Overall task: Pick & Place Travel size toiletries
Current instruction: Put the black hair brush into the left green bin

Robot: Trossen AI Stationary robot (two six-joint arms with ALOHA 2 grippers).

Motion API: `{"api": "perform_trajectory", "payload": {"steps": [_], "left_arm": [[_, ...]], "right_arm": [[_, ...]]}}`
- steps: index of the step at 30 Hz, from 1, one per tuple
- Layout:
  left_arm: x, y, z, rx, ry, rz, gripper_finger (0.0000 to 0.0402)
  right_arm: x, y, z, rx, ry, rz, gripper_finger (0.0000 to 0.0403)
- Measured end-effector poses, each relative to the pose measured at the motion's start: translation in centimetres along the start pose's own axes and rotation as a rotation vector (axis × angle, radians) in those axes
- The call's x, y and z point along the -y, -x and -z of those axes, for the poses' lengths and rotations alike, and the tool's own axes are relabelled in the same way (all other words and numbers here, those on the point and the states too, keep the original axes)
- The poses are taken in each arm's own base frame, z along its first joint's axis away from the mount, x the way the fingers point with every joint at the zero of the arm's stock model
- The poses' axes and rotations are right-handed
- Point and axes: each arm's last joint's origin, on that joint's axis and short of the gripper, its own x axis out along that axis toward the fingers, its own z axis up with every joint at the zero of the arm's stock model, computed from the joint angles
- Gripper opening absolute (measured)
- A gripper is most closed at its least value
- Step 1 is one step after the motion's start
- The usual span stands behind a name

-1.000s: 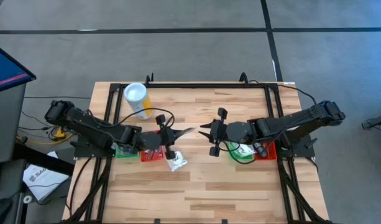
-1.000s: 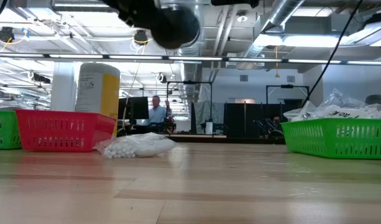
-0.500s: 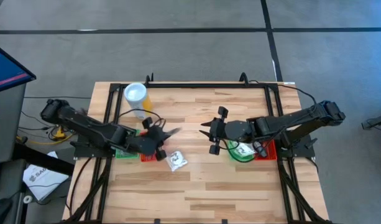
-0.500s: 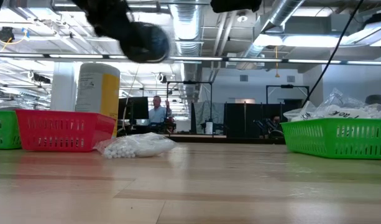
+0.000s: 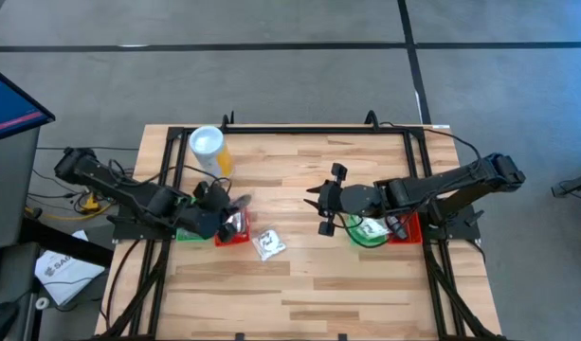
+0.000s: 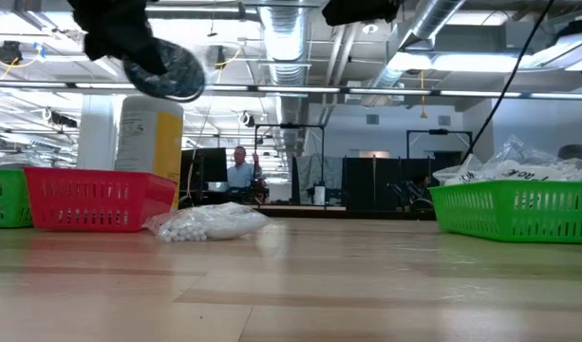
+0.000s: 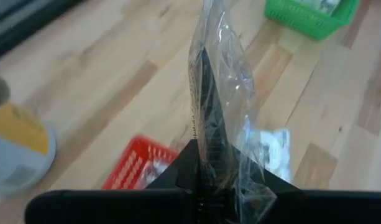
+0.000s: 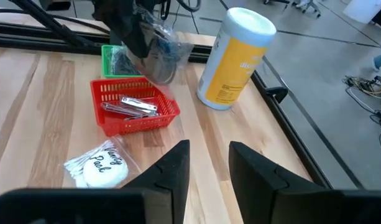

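Left gripper (image 5: pixel 235 206) hangs above the red tray (image 5: pixel 235 231), its fingers pinched on a clear plastic packet (image 7: pixel 218 106) with something dark inside. Its own wrist camera shows the packet standing up from the closed fingertips, which the overhead view cannot resolve. From table height the packet reads only as a dark rounded shape (image 6: pixel 164 71) held high above the red tray (image 6: pixel 96 198).

Right gripper (image 5: pixel 320 201) hovers over bare wood near the table's middle, its fingers (image 8: pixel 171 167) parted with nothing between them.

The right wrist camera looks into the red tray (image 8: pixel 133 107), where silvery metal items (image 8: pixel 129 107) lie. It also shows a white sachet of cotton swabs (image 8: pixel 102 164) lying on the table beside that tray; the same sachet (image 5: pixel 268 243) appears from overhead.

Counting trays: one red (image 5: pixel 235 231) and one green (image 5: pixel 187 229) on the left, one green (image 5: pixel 368 232) and one red (image 5: pixel 405 230) on the right, so four. The right green tray (image 6: pixel 515 207) is piled with white packets (image 6: pixel 518 166). One yellow cylinder (image 5: pixel 210 152) with a white top stands behind the left trays.
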Motion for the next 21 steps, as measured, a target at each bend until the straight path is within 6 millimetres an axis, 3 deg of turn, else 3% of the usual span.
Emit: {"api": "perform_trajectory", "payload": {"steps": [21], "left_arm": [[-2.5, 0.8, 2.6, -0.347, 0.207, -0.178, 0.0025]], "right_arm": [[-0.1, -3.0, 1.5, -0.094, 0.027, 0.036, 0.0103]]}}
